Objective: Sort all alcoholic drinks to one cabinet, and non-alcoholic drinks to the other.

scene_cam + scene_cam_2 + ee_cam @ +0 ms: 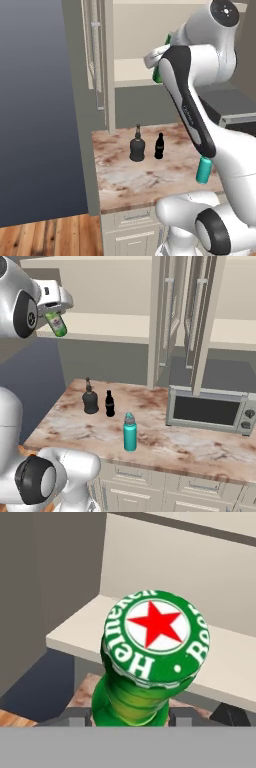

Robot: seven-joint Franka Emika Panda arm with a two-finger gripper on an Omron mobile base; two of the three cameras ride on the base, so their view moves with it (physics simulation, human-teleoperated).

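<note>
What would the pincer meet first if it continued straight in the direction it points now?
Probably the cabinet shelf: the pincer, holding the green beer bottle, points toward its pale board, with the back wall behind. Depth is unclear.

A silver microwave (210, 412) sits at the right rear of the marble worktop (165, 443), beneath open upper cabinet doors (172, 318).

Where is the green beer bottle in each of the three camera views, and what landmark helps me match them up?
Left base view: green beer bottle, upper middle, mostly hidden behind the arm.
Right base view: upper left, held up in the gripper.
Hand view: centre, cap toward the camera.
Shared landmark: the cream cabinet shelf behind it.
</note>
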